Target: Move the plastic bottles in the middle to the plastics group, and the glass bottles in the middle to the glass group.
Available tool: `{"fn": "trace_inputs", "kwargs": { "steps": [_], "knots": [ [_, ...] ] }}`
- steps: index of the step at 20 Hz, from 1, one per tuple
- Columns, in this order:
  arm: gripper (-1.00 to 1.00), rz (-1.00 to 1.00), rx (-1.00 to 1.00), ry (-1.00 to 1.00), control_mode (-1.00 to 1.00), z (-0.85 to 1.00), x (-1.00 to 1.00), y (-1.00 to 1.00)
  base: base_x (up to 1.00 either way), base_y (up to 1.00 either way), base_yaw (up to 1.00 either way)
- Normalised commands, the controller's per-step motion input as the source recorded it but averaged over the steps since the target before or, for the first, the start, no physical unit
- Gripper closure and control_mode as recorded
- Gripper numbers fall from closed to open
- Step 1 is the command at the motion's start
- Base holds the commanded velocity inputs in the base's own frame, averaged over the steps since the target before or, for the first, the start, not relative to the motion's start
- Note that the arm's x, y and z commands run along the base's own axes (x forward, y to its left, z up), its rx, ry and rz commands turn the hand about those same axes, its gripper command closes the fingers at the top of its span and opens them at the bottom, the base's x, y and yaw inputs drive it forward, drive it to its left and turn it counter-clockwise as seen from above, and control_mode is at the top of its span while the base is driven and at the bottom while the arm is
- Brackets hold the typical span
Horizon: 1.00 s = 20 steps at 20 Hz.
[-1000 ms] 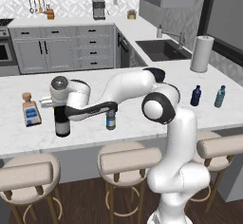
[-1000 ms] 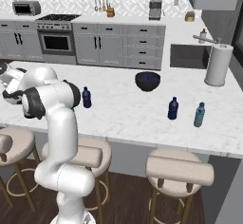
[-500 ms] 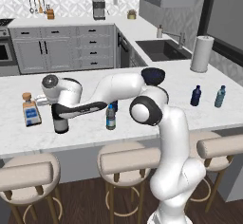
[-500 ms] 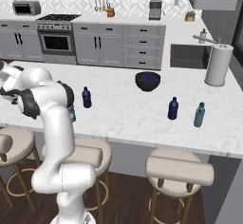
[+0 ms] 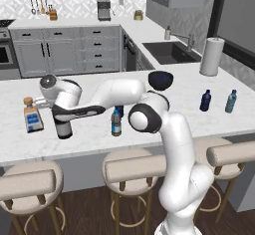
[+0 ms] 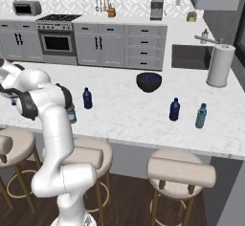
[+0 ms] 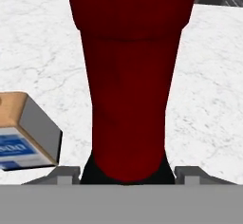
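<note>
The tall wine bottle point(image 5: 63, 128) stands on the white marble worktop point(image 5: 179, 112) at its far left, just beside the squat cork-stoppered bottle with the blue label point(image 5: 33, 118), its red neck point(image 7: 132, 80) rising between the fingertips of the end effector point(image 7: 127, 173). Whether those fingers are clenched on the glass or have let go cannot be told from the pictures. The likely trouble, as a judgement: a tall, top-heavy bottle gripped or brushed near its neck can tip if the hand lifts away at an angle, and it would fall straight onto the squat bottle next to it. Two small bottles remain mid-worktop, one dark blue point(image 6: 87, 98) and one greyish-teal point(image 5: 116, 123), close by the arm's elbow, where a wide swing back could knock them over. The plastics group point(image 6: 187, 112) waits far to the right.
</note>
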Motion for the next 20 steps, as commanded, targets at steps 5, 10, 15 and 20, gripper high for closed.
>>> {"fn": "trace_inputs", "kwargs": {
  "steps": [5, 10, 15, 20],
  "knots": [
    [1.00, 0.00, 0.06, 0.00, -1.00, -0.55, -0.05, -0.17, 0.00, 0.00, 0.00],
    [1.00, 0.00, 0.02, 0.00, -1.00, -0.52, -0.12, -0.34, 0.00, 0.00, 0.00],
    [1.00, 0.00, 0.00, -0.01, -1.00, -0.56, -0.16, -0.19, 0.00, 0.00, 0.00],
    [1.00, 0.00, 0.00, 0.00, -1.00, -0.66, -0.24, 0.07, 0.00, 0.00, 0.00]
  ]
}}
